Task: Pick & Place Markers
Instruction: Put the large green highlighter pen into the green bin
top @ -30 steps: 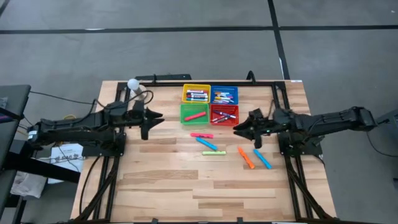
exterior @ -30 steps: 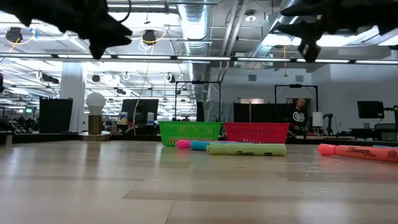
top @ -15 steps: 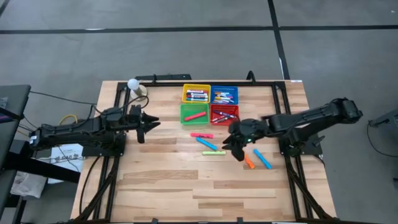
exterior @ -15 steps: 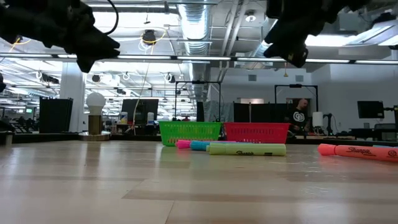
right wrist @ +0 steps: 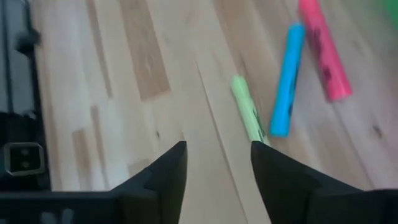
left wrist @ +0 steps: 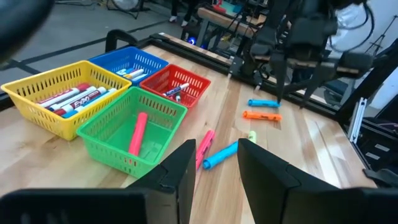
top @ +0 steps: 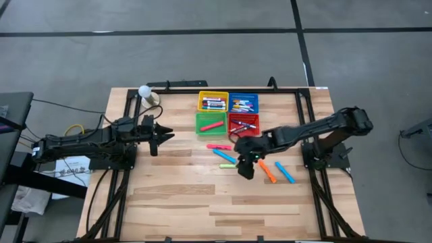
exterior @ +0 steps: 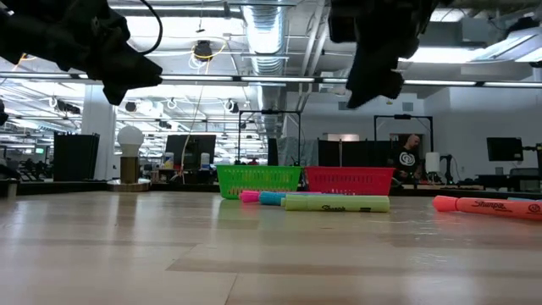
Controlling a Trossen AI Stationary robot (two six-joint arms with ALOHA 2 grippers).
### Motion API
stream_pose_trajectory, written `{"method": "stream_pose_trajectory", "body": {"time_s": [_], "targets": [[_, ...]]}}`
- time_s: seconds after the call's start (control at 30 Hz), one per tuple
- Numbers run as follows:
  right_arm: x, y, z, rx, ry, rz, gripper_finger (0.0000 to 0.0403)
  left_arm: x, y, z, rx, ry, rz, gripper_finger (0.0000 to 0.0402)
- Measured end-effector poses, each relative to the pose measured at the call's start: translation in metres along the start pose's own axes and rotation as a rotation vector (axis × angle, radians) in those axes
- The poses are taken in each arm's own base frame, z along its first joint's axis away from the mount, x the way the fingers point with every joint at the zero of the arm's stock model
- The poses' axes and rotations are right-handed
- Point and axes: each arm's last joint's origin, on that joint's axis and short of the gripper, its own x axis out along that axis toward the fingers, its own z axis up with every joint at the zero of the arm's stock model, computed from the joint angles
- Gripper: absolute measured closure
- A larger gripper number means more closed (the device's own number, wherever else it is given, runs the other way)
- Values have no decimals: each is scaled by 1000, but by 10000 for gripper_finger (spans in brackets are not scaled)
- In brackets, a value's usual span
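Note:
Several loose markers lie flat on the wooden table: a pink marker [top: 218, 146], a blue marker [top: 225, 156], a yellow-green marker [top: 231, 166], an orange marker [top: 267, 171] and a second blue marker [top: 284, 172]. My right gripper [top: 244, 167] hangs open above the table, slanting down, just right of the yellow-green marker [right wrist: 249, 112] and touching nothing. My left gripper [top: 167, 133] waits open at the table's left, level, pointing toward the baskets. More markers lie in the baskets, one pink marker [left wrist: 137, 132] in the green one.
Four mesh baskets stand together at the far middle: yellow basket [top: 212, 102], blue basket [top: 243, 102], green basket [top: 211, 123], red basket [top: 243, 123]. A white bulb [top: 144, 91] stands at the far left. Bare wood lies toward the near edge.
My right gripper has swung from the table's right side toward its middle, passing over the orange and blue markers, and has tipped from nearly level to slanting down. My left gripper has sunk a little. No marker has moved.

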Motion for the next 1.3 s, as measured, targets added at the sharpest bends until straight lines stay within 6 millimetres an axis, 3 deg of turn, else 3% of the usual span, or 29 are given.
{"method": "stream_pose_trajectory", "body": {"time_s": [0.17,0.33,1.03,1.3], "targets": [[23,-2,-1,-7,108,-25,204,0,0,0,3,0,0,284],[46,-7,-7,-28,185,-66,195,0,0,0,4,3,1,284],[99,-30,-19,-23,321,-170,229,0,0,0,6,3,1,284],[110,-28,-28,-41,354,-216,262,0,0,0,6,3,1,284]]}}
